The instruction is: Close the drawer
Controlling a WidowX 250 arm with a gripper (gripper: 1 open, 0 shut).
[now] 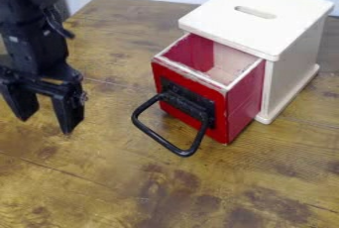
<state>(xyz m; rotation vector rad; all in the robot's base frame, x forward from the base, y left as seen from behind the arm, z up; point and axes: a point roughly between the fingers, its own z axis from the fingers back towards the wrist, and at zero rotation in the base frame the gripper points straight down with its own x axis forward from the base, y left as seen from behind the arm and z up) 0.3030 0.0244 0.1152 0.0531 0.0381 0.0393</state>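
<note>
Your drawer (219,68) juts out from the pale wooden cabinet (265,24), its red front facing the near side of the desk (99,187) and angled toward the left edge; you can see down into its open top, where the pale rims of the walls frame a red inner face and a lighter inside. On that front you have a black plate (187,103), and from it a large black loop handle (169,131) sticks out and slopes down over the wood, its rounded end the part farthest from the cabinet.

The cabinet stands upright toward the far right corner of the desk; its flat top carries a slot (256,12), and its front part overhangs the back of the drawer, so you cannot see how far the drawer runs inside.

Over by the left edge of the desk you have the black arm (38,34), coming down from above; its claw (47,119) points downward with the two fingers spread, a wide gap between them and nothing pinched there; it is well apart from the handle, with brown, grained desktop showing between the two.
</note>
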